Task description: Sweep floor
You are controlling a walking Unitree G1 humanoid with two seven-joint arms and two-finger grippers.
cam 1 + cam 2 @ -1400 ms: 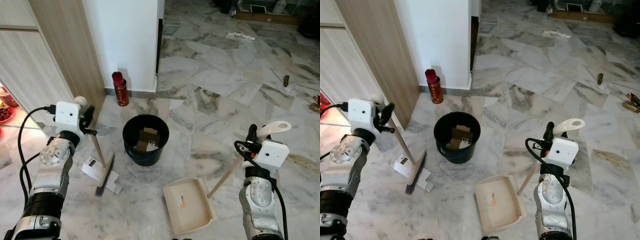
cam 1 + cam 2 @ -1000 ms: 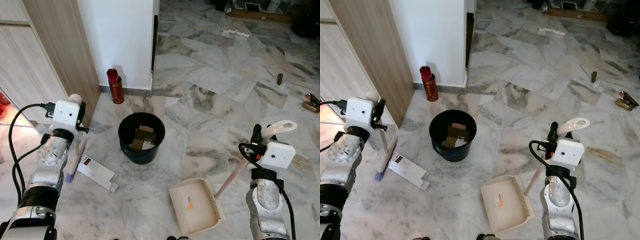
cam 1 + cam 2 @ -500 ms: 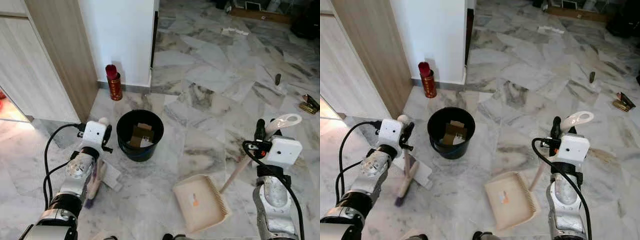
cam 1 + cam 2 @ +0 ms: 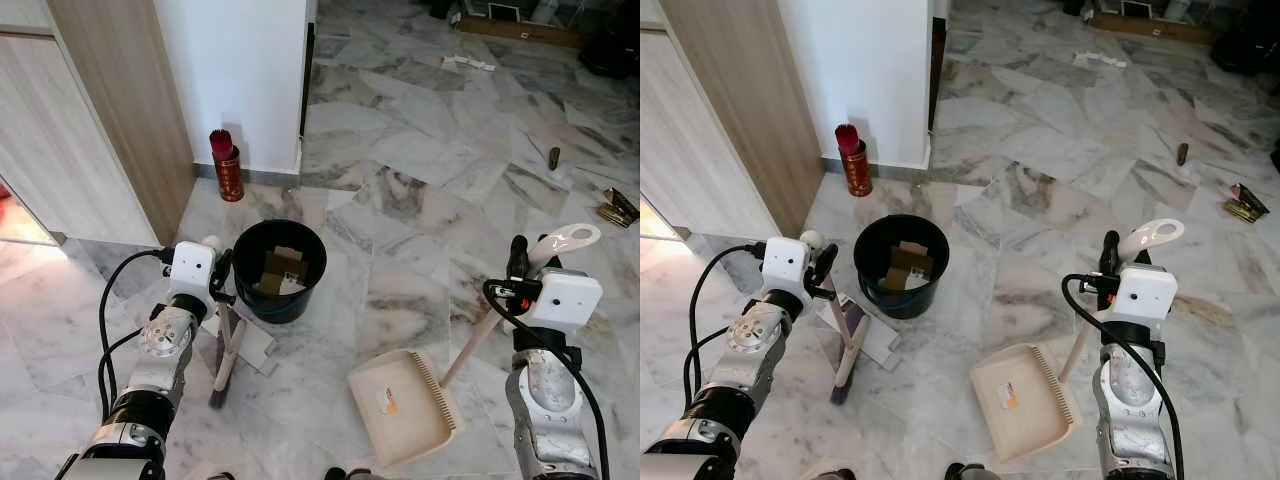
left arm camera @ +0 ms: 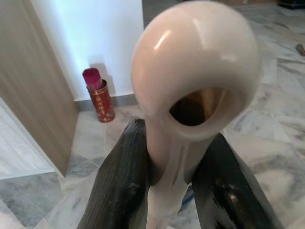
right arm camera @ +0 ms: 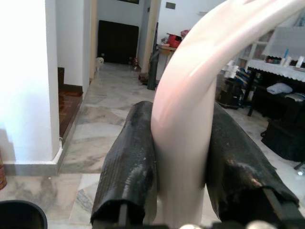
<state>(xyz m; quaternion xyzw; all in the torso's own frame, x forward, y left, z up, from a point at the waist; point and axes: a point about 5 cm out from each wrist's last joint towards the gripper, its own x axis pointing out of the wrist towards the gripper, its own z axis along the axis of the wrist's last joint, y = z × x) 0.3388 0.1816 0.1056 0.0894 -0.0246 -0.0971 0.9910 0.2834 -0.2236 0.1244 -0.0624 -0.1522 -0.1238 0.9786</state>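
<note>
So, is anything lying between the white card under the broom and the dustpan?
Nothing visible. Bare marble floor separates the white card by the broom head from the dustpan. The black bucket stands behind that path, not in it.

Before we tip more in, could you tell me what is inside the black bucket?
The black bucket holds brown cardboard pieces and a white scrap. Whatever lies beneath them, and the bucket's bottom, is covered.
</note>
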